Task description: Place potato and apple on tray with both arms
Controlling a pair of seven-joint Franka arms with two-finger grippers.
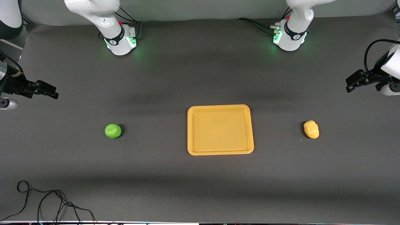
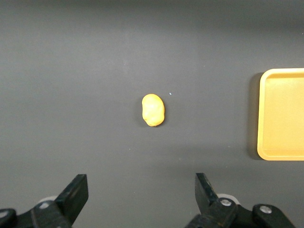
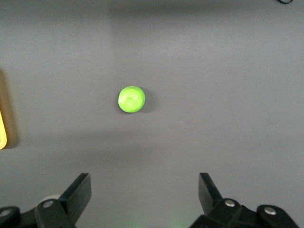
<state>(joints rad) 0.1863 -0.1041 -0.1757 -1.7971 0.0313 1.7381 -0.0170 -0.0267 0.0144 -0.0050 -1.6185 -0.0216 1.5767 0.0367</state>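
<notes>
The orange-yellow tray (image 1: pixel 220 151) lies flat at the table's middle and holds nothing. The green apple (image 1: pixel 112 131) sits on the mat toward the right arm's end; it also shows in the right wrist view (image 3: pixel 131 99). The yellow-tan potato (image 1: pixel 311 129) sits toward the left arm's end, and shows in the left wrist view (image 2: pixel 153 110). My right gripper (image 1: pixel 47 90) hangs open and empty above the mat at its end of the table. My left gripper (image 1: pixel 354 82) hangs open and empty above the mat at its end. The tray's edge shows in the left wrist view (image 2: pixel 266 118).
A loose black cable (image 1: pixel 47 203) lies on the mat near the front edge at the right arm's end. The two arm bases (image 1: pixel 122 40) (image 1: pixel 289 39) stand along the table's back edge.
</notes>
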